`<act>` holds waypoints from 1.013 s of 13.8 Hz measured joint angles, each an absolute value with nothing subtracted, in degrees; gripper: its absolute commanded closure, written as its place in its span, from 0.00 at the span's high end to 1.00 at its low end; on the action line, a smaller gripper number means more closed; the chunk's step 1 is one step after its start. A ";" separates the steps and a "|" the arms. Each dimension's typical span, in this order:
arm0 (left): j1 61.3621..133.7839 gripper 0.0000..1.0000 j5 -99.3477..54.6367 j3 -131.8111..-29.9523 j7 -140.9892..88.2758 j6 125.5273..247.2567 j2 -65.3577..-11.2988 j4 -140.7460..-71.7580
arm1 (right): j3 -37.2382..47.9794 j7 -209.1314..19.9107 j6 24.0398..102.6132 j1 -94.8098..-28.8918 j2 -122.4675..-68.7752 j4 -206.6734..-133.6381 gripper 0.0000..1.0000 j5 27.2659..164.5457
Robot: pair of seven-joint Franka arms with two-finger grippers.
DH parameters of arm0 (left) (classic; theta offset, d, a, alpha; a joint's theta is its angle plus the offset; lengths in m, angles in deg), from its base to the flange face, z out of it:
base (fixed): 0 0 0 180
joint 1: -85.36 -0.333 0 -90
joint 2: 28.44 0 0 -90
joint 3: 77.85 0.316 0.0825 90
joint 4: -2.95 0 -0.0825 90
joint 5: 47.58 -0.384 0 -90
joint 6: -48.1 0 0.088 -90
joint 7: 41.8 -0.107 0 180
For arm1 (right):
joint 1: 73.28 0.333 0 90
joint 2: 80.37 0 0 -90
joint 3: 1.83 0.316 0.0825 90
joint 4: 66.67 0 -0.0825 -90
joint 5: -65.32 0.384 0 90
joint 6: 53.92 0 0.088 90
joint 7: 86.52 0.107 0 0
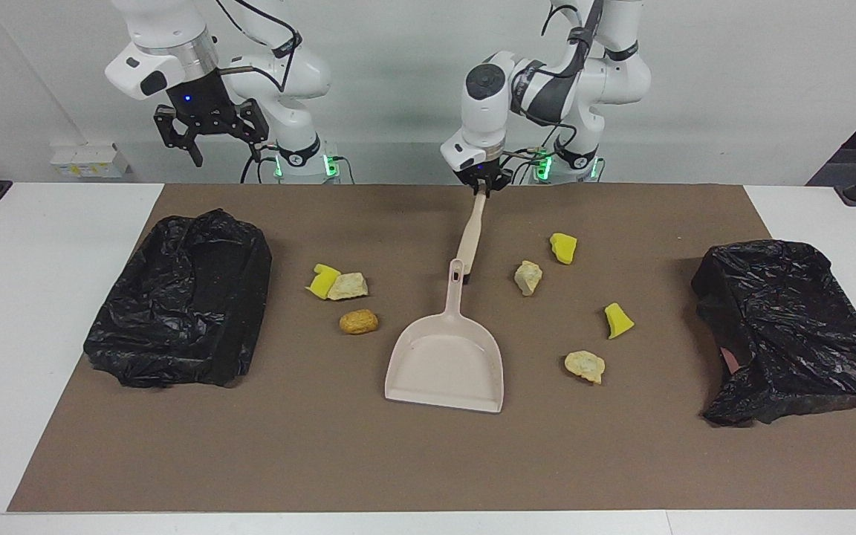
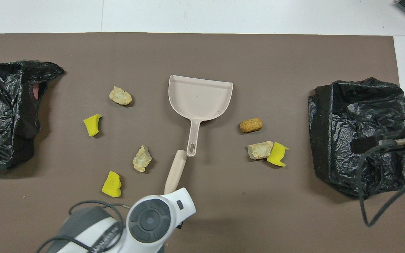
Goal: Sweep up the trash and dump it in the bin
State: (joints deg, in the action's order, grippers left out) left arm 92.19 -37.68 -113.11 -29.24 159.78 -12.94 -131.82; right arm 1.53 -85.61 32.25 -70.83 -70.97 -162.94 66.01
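Observation:
My left gripper [image 1: 481,186] is shut on the handle end of the beige brush [image 1: 470,236], which slants down so that its dark head lies beside the handle of the beige dustpan [image 1: 446,360]. In the overhead view the brush [image 2: 175,171] runs out from under the left wrist. The trash lies around the dustpan. A yellow wedge [image 1: 322,281], a beige chunk [image 1: 348,286] and a golden-brown lump [image 1: 359,321] lie toward the right arm's end. Several more pieces [image 1: 527,276] lie toward the left arm's end. My right gripper [image 1: 212,137] hangs open and high, holding nothing.
Two bins lined with black bags stand on the brown mat. One bin [image 1: 183,297] is at the right arm's end and the other [image 1: 792,334] at the left arm's end. In the overhead view the right arm's cable hangs over the first bin [image 2: 343,119].

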 measured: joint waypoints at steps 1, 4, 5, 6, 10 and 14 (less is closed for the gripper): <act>91.95 0.00 -40.37 -109.70 -33.31 159.61 -12.60 -131.14 | 1.71 -83.06 32.26 -69.49 -71.50 -162.91 1.00 66.07; 90.19 0.00 -47.52 -102.28 -43.17 159.57 -13.88 -128.79 | 2.10 -70.57 35.80 -62.57 -76.44 -161.40 1.00 66.19; 90.01 0.00 -49.11 -99.76 -45.84 159.63 -15.13 -127.52 | 2.32 -66.86 38.10 -60.08 -79.13 -160.44 1.00 66.18; 89.97 0.00 -50.17 -97.45 -47.96 159.66 -16.47 -126.00 | 2.46 -63.67 40.91 -57.78 -81.97 -159.75 1.00 66.17; 89.85 0.00 -51.09 -88.84 -56.00 164.17 -20.71 -121.46 | 2.62 -51.72 52.20 -49.21 -96.56 -155.38 1.00 66.12; 89.72 0.00 -51.11 -82.38 -66.56 172.70 -24.55 -119.75 | 2.63 -45.75 61.85 -42.57 -107.49 -152.36 1.00 66.08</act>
State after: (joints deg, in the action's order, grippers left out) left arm 89.72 -51.11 -82.38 -66.56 172.70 -24.55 -119.75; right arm 2.63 -45.75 61.85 -42.57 -107.49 -152.36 66.08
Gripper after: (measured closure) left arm 0.722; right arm 0.000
